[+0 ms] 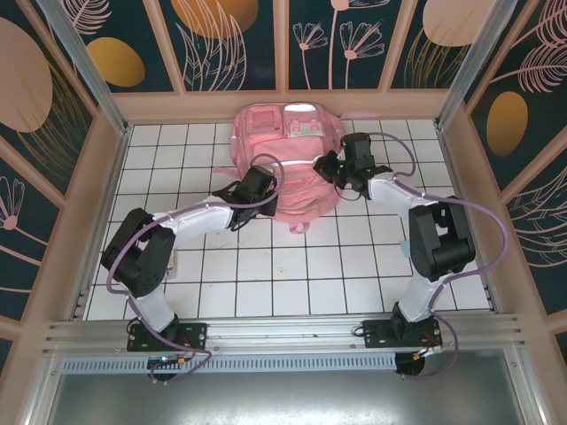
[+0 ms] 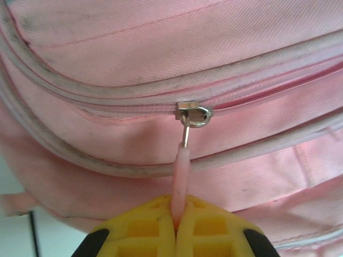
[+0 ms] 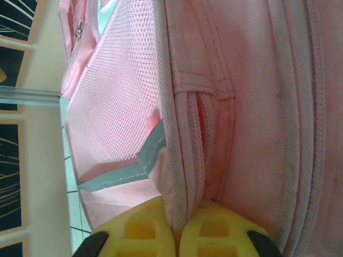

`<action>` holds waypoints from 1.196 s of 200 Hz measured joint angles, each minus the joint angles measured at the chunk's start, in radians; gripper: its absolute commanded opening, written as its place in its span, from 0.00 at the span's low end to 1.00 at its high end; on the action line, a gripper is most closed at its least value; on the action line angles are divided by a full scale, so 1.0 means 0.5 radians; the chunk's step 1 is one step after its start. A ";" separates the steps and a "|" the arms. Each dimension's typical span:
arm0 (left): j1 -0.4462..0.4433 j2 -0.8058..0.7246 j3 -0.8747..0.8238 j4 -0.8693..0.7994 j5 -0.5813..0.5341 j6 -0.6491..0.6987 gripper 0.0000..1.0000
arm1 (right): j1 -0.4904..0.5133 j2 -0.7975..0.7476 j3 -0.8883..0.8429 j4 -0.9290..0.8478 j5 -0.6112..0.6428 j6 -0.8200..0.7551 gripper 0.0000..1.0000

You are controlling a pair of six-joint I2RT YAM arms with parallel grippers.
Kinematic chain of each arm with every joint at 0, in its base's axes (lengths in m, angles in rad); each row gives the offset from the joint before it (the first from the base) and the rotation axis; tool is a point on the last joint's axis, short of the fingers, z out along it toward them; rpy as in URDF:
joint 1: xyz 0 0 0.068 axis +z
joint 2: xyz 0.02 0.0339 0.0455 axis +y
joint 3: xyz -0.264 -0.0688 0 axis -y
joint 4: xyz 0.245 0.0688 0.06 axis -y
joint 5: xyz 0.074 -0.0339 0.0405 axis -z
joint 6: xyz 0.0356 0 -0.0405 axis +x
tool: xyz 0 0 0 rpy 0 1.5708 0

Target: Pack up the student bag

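Note:
The pink student bag [image 1: 288, 164] lies flat at the back middle of the tiled table, its front pockets toward the back wall. My left gripper [image 1: 264, 180] is at the bag's left side. In the left wrist view it [image 2: 180, 214] is shut on the pink zipper pull [image 2: 180, 179], which hangs from a metal slider [image 2: 193, 113] on the zipper line. My right gripper [image 1: 337, 166] is at the bag's right side. Seen from the right wrist, it [image 3: 178, 222] is shut on a fold of the bag's piped edge [image 3: 179, 176], beside a mesh side pocket [image 3: 118, 107].
Wooden walls [image 1: 97, 195] and metal posts [image 1: 84, 62] ring the white tiled table [image 1: 292, 274]. A pink strap end [image 1: 299, 227] lies on the tiles just in front of the bag. Both arms' cables loop above the tiles near the bag.

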 measured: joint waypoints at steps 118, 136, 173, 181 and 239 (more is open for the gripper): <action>0.212 0.057 0.164 -0.336 0.167 0.333 0.00 | -0.053 0.049 0.291 -0.423 0.082 -0.484 0.00; 0.163 0.050 0.163 -0.322 0.270 0.298 0.00 | -0.080 0.116 0.394 -0.493 0.113 -0.541 0.00; -0.110 0.043 0.156 -0.232 0.563 0.146 0.00 | -0.170 0.328 0.645 -0.584 0.136 -0.608 0.35; -0.175 0.045 0.156 -0.220 0.639 0.108 0.00 | -0.182 0.370 0.696 -0.584 0.146 -0.620 0.48; -0.247 0.224 0.446 -0.155 0.777 -0.024 0.00 | -0.212 0.154 0.375 -0.496 0.290 -0.548 0.80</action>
